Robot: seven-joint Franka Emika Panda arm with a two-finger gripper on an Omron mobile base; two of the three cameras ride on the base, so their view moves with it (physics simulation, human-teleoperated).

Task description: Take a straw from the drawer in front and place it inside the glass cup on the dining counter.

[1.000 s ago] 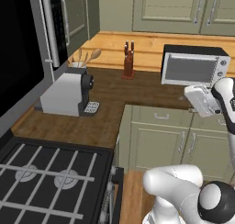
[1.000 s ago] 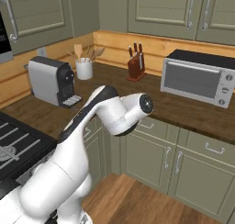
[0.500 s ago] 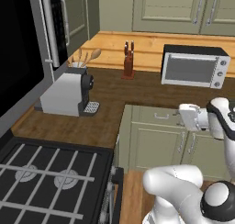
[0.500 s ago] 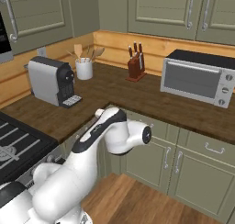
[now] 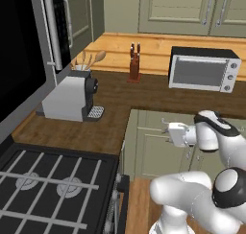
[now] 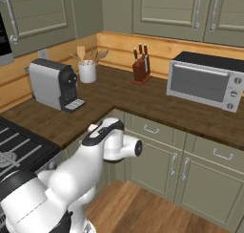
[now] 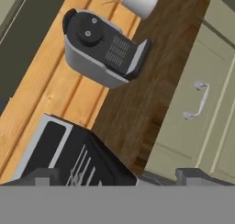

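My gripper (image 5: pixel 171 134) hangs below the worktop edge, in front of the sage-green cabinet fronts, pointing left. In the hand view its two dark fingertips (image 7: pixel 44 175) stand far apart with nothing between them, so the gripper (image 7: pixel 120 177) is open. A shut sage-green drawer (image 7: pixel 202 67) with a curved metal handle lies to the right in the hand view, under the dark wood worktop. The straw, the glass cup and the dining counter are out of view.
A grey coffee machine (image 5: pixel 69 98) and a white utensil holder (image 6: pixel 87 72) with wooden spoons stand on the L-shaped worktop (image 5: pixel 115 96). Further along are a knife block (image 5: pixel 134 65) and a microwave (image 5: pixel 203 69). A gas hob (image 5: pixel 48 187) lies at the near left.
The arm has swung down and to the left, from worktop height near the microwave to the level of the cabinet fronts. The gripper has stayed open.
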